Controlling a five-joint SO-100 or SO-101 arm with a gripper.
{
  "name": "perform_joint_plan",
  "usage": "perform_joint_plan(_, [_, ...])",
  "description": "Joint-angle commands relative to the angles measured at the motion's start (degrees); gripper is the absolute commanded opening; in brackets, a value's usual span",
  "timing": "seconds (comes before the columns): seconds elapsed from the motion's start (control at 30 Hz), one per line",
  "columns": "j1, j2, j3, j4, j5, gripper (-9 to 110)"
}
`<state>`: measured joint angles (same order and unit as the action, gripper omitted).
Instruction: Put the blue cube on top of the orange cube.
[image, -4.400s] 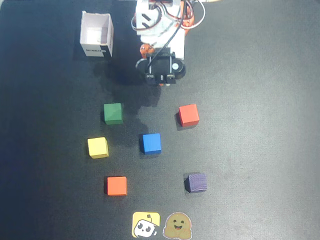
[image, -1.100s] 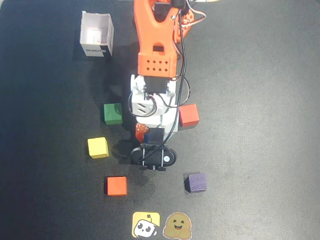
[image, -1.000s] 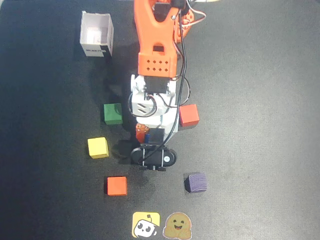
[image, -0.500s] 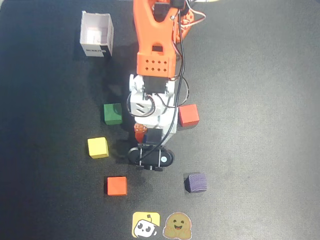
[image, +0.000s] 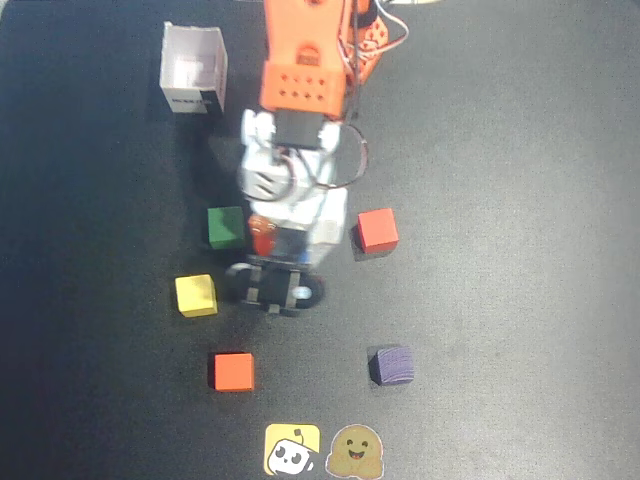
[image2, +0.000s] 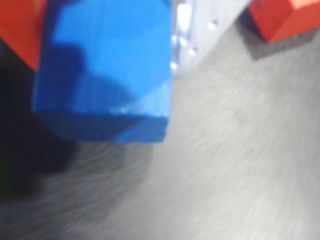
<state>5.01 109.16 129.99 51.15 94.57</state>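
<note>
The blue cube (image2: 105, 70) fills the upper left of the wrist view, clamped between an orange finger (image2: 17, 30) on its left and a white finger (image2: 192, 35) on its right, and lifted off the mat. My gripper (image2: 107, 50) is shut on it. In the overhead view the gripper (image: 280, 245) hangs mid-mat under the arm, and only a sliver of the blue cube (image: 292, 243) shows. The orange cube (image: 232, 371) sits on the mat below and left of the gripper, apart from it.
A red-orange cube (image: 377, 229) (image2: 282, 17) lies right of the gripper. A green cube (image: 226, 226) and a yellow cube (image: 195, 295) lie to its left, and a purple cube (image: 391, 364) lower right. A white open box (image: 193, 68) stands at the top left. Two stickers (image: 322, 450) are at the bottom edge.
The arm came down over the blue cube and took hold of it. In the last half second the gripper has risen and shifted left and toward the base, carrying the cube.
</note>
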Motion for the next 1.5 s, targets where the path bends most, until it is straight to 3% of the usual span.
perform_joint_plan(0.0, [3.1,0.5,-7.6,5.4,0.3,7])
perform_joint_plan(0.43, [6.9,-12.5,-22.9,10.5,-0.7,7])
perform_joint_plan(0.67, [7.2,-24.8,-39.4,17.8,-3.0,7])
perform_joint_plan(1.47, [7.6,-39.3,-58.4,17.9,-8.7,7])
